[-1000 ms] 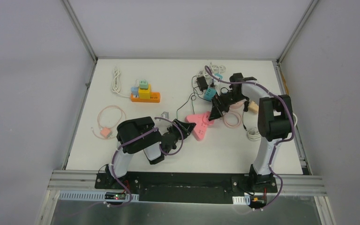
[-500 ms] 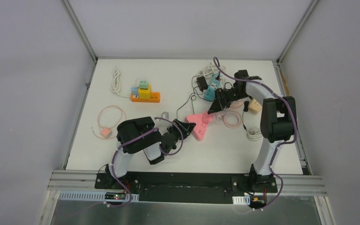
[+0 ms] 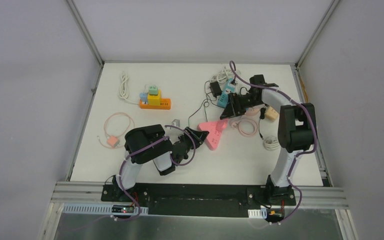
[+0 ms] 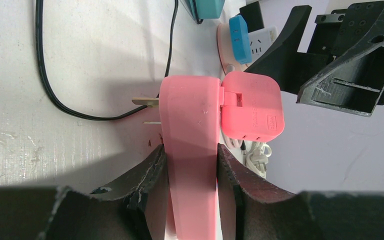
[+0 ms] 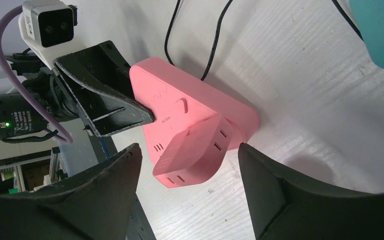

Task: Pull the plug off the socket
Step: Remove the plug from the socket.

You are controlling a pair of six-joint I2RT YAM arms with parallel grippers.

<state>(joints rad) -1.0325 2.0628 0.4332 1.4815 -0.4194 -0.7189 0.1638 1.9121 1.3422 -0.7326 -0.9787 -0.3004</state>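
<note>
A pink wedge-shaped socket lies mid-table, with a darker pink cube plug seated in its far end. My left gripper is shut on the socket's narrow end; in the left wrist view both fingers press the socket and the plug sits beyond it. My right gripper is open and hovers just above the plug. In the right wrist view the plug lies between and below its spread fingers, apart from them, still joined to the socket.
An orange power strip with yellow and green adapters stands far left, by a white cable. A teal adapter, black charger, beige adapter, pink cable coil and white cable crowd the right arm.
My right gripper has moved a little away from the socket, toward the far side. The left gripper and the socket have not moved.
</note>
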